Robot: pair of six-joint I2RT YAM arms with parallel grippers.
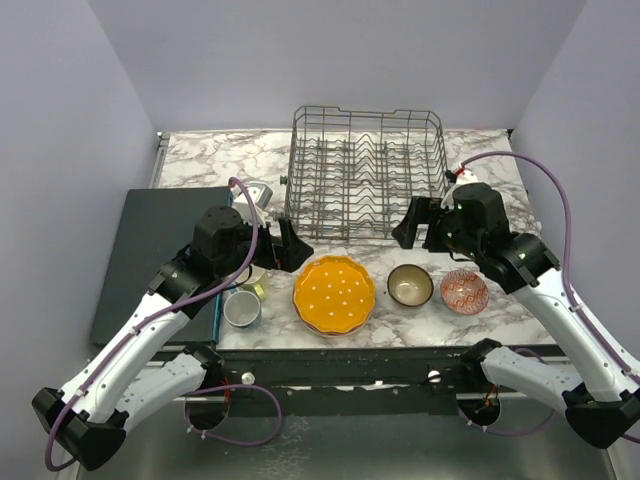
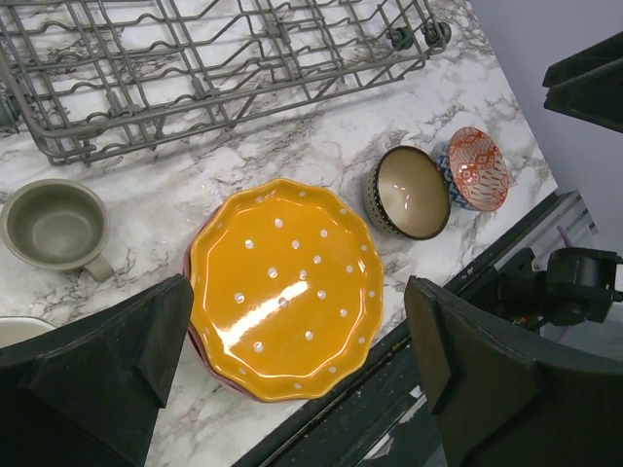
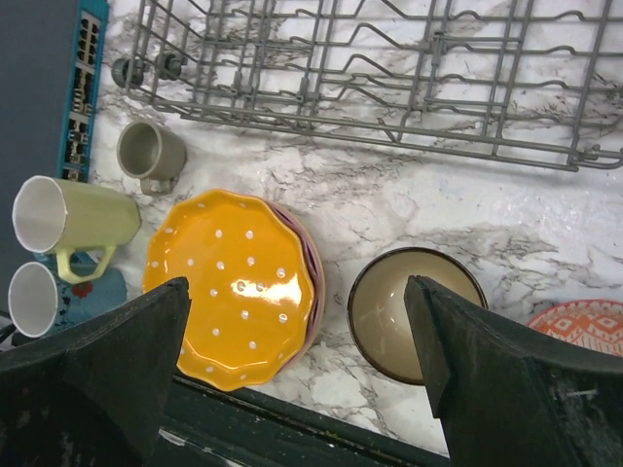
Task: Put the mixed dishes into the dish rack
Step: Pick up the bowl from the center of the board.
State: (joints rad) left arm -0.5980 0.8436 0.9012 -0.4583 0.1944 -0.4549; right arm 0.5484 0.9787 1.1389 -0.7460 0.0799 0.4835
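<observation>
The left pincer (image 1: 288, 247) and right pincer (image 1: 408, 226) are held wide open, empty. The orange plate (image 1: 334, 294) lies by the table (image 1: 200, 160)'s near edge, the dish rack (image 1: 365, 175) behind it. The scalloped rim should be pinched squarely before lifting.

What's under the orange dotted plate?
Pink plate rims peek out beneath the orange dotted plate, so it tops a stack. How many plates lie below, and their faces, cannot be seen because it covers them.
</observation>
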